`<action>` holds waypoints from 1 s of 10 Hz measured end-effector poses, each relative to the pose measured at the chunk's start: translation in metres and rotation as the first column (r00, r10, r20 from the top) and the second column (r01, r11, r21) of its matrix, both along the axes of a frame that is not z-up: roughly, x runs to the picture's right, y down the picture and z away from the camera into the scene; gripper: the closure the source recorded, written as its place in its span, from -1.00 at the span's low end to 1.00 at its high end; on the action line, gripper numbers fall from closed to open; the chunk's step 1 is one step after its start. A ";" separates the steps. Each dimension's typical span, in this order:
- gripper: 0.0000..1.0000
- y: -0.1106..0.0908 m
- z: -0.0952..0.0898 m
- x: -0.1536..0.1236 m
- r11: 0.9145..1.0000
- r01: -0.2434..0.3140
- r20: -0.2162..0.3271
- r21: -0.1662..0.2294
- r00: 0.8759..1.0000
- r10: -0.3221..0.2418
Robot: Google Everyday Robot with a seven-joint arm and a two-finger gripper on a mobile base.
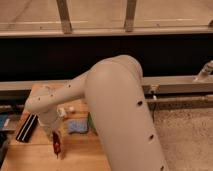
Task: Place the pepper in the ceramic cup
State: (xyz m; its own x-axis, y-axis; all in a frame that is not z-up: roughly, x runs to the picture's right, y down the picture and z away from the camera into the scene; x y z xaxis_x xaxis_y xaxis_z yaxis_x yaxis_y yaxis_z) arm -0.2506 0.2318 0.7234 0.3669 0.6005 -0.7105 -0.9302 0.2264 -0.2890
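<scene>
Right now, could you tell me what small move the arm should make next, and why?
Probably lift the gripper slightly. It hangs low over the wooden table with the red pepper held between its fingers, and the small pale object that may be the ceramic cup sits farther back, just behind the blue sponge; height is needed first.

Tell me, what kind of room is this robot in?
Probably an office or lab room: wooden table, speckled carpet, big windows behind. The claw hangs over the table, at the pepper.
</scene>
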 end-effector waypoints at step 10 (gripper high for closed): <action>1.00 -0.201 -0.055 0.075 0.900 -0.200 0.056 0.387 0.979 0.194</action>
State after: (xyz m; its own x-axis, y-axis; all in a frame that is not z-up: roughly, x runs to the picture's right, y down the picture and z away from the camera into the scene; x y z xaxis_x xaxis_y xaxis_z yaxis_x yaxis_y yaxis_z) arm -0.1757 0.0311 0.6683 0.2215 0.8888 -0.4011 -0.9635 0.1361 -0.2304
